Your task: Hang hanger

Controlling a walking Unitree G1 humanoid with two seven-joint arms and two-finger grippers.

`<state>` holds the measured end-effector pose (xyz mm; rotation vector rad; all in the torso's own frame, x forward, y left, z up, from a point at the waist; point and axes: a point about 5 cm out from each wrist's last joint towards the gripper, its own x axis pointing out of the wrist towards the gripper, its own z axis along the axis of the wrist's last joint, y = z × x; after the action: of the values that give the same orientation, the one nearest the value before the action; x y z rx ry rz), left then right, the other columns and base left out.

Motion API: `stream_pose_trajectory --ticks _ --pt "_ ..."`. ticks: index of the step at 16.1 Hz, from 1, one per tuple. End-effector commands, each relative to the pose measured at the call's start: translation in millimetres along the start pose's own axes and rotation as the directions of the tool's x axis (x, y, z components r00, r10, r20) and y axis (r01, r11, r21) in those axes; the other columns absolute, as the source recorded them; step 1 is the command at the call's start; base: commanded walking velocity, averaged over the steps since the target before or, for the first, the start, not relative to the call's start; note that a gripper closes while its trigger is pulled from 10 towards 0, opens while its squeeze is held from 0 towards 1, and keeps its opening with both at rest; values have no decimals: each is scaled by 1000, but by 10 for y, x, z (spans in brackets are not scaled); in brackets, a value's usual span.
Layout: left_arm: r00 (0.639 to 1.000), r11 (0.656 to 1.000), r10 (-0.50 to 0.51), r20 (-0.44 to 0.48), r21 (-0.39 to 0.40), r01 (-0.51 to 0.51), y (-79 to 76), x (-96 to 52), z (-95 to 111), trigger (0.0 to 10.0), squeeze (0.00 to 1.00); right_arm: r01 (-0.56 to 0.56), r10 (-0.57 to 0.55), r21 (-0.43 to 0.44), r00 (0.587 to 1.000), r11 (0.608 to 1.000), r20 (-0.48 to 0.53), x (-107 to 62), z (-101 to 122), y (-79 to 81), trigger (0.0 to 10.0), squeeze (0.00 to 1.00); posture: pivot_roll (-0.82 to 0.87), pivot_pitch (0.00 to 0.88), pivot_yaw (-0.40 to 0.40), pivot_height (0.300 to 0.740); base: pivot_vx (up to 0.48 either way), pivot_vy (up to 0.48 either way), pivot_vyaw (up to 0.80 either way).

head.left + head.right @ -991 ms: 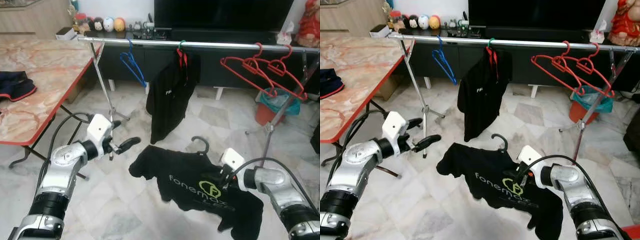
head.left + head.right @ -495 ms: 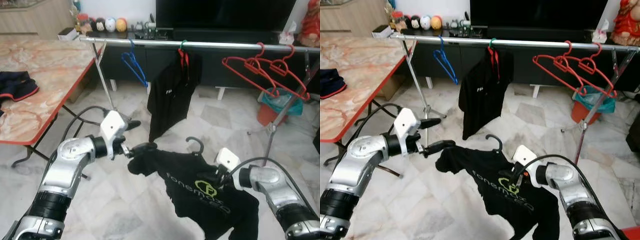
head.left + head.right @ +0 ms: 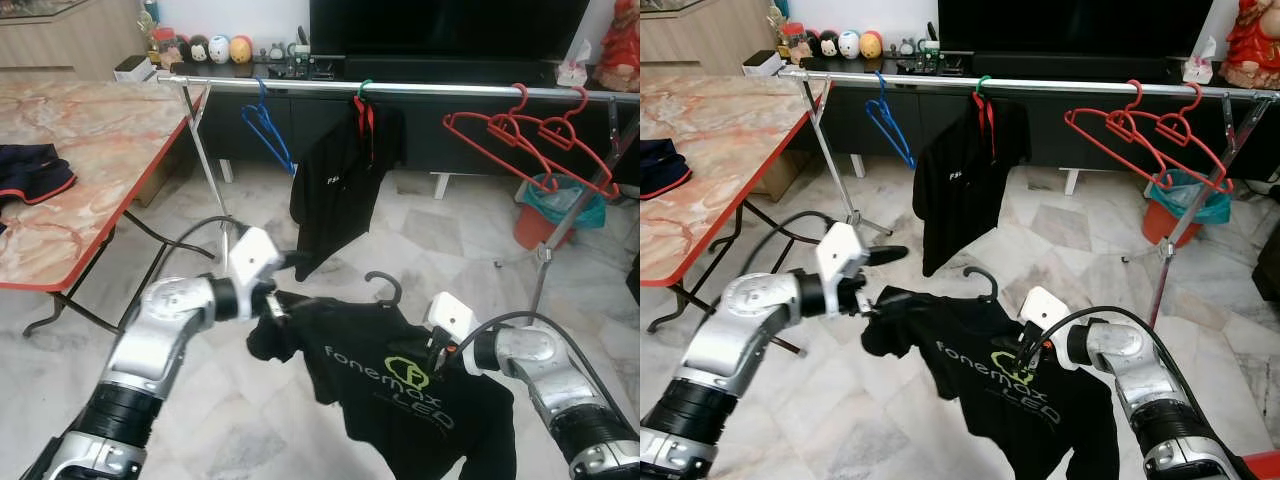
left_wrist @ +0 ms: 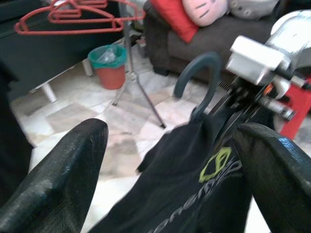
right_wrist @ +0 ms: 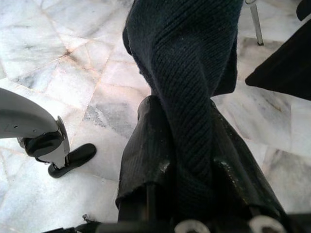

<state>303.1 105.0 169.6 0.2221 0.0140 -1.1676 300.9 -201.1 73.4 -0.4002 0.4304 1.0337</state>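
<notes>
Right gripper, lower right, clamps the shirt on its hanger; left gripper open at the sleeve. Next: lift hook to rail.

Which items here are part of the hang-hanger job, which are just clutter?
Job:
- black fonemax T-shirt on its dark hanger
- right gripper, shut on the shirt
- left gripper, open at the shirt's sleeve
- clothes rail

Lying about:
- blue hanger
- red hangers
- hung black shirt
- marble table
- orange bin
</notes>
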Motion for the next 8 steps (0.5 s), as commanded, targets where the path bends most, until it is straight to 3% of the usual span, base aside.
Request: stream_pose_trajectory --ticks 1,2,3,8 --pt "1000 1000 -17 12 5 17 -15 49 74 10000 1000 -20 20 -26 1000 999 10 -1 46 17 10000 0 -8 0 43 719 0 0 0" --pt "1000 1000 -19 13 4 19 -21 75 81 10000 1000 -34 34 -30 999 999 12 3 51 34 10000 0 -10 0 44 719 0 0 0" --pt "1000 1000 -20 11 6 20 -25 99 78 10000 0 -41 42 -29 999 999 23 10 70 44 10000 0 -12 0 48 719 0 0 0" --pt "999 999 -47 -13 7 47 -73 168 37 10000 0 -57 58 -28 998 998 27 19 81 75 10000 0 -15 0 49 719 0 0 0"
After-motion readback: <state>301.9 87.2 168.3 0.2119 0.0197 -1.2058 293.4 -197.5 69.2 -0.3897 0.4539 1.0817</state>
